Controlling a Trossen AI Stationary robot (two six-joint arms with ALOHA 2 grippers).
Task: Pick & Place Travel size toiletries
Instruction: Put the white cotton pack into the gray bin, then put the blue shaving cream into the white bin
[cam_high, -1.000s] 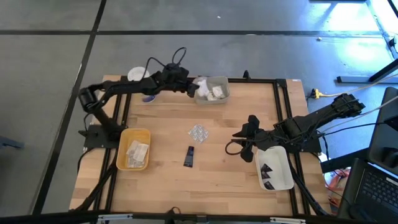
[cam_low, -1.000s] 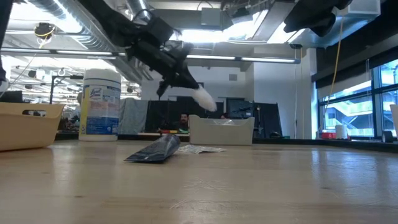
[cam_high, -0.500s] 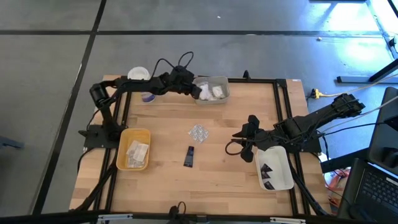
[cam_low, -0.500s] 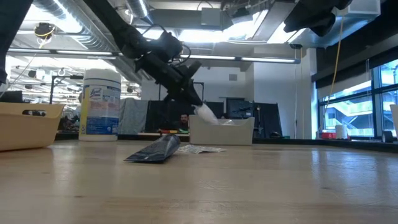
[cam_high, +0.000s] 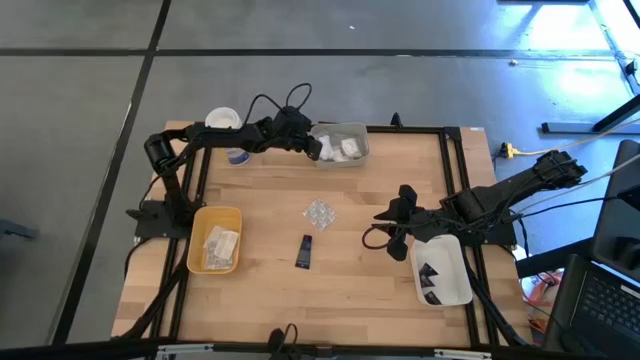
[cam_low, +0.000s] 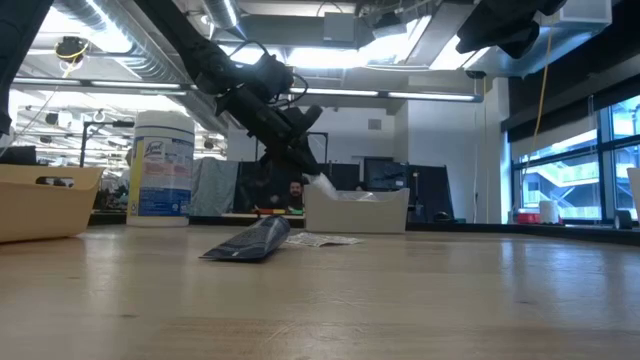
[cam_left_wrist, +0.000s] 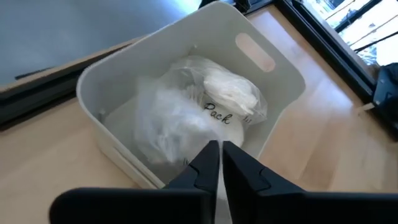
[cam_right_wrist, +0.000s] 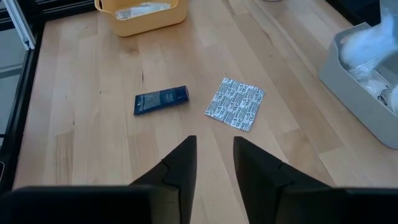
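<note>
White lumpy packets (cam_left_wrist: 205, 109) lie heaped at the table's far edge. Mid-table lie a flat, silvery-white printed packet (cam_high: 319, 212) and, nearer the front edge, a dark tube (cam_high: 304, 251) on its side.

White packet (cam_left_wrist: 214, 102), centre of the left wrist view: "Pack" in dark script is showing.
Big white jar (cam_low: 163, 167), left of the low view: its blue label is carrying a script brand word, too small to read.
</note>
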